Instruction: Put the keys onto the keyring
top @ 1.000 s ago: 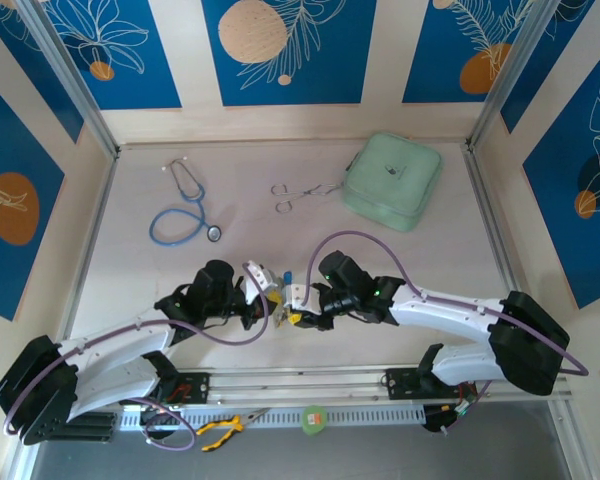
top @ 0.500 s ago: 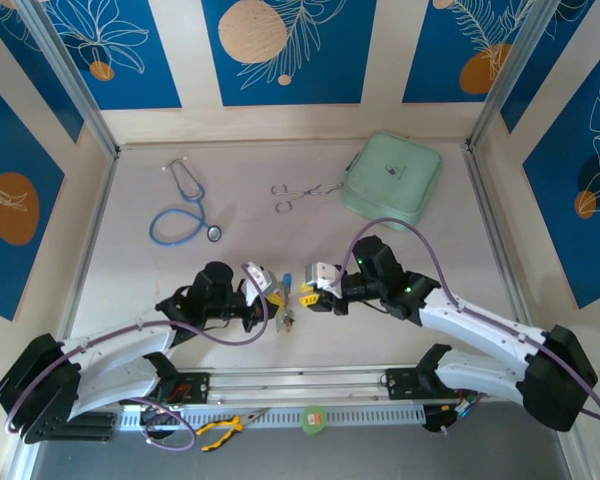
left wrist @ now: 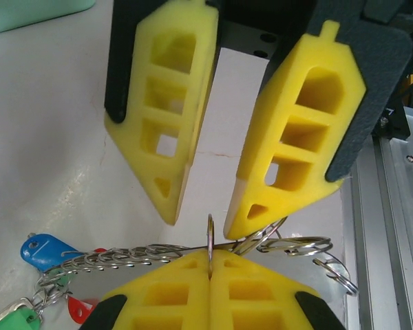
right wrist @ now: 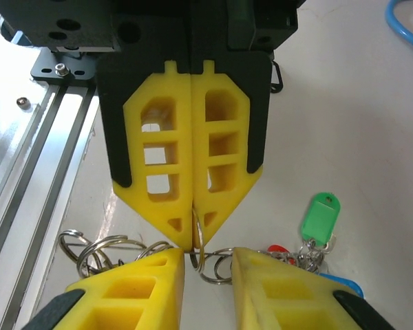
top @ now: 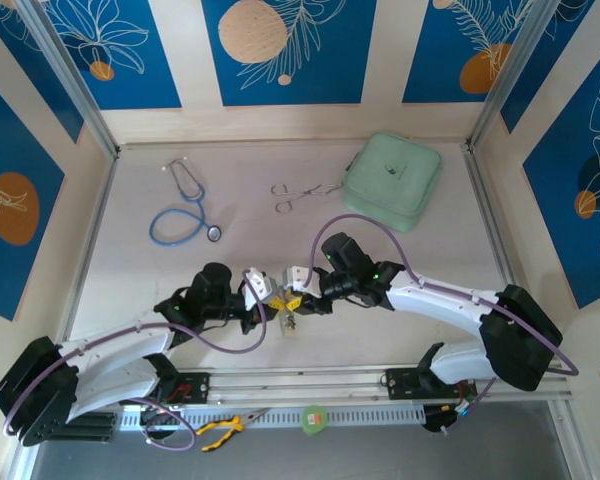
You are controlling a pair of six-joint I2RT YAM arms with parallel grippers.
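Observation:
My left gripper [left wrist: 210, 256] is shut on a thin steel split ring [left wrist: 210, 234], which stands upright between its yellow fingertips. From that ring hang a chain [left wrist: 117, 258], more loose rings [left wrist: 296, 246] and the keys: a blue head [left wrist: 45, 249], a green head [right wrist: 320, 218] and a red head [right wrist: 277, 250]. My right gripper [right wrist: 208, 256] is open, tip to tip with the left gripper [right wrist: 193, 244], its jaws on either side of the held ring. In the top view both grippers [top: 284, 300] meet above the bunch [top: 290, 322]. The keyring is in view.
A blue stethoscope [top: 185, 210], steel forceps [top: 298, 192] and a mint-green pouch [top: 392, 180] lie at the back of the table. The aluminium rail [top: 310, 385] runs along the near edge, close to the grippers. Yellow-handled pliers [top: 225, 428] lie below it.
The right gripper pulled away to the right, then came back left to face the left gripper, with its jaws wider apart. The left gripper stayed shut and hardly moved.

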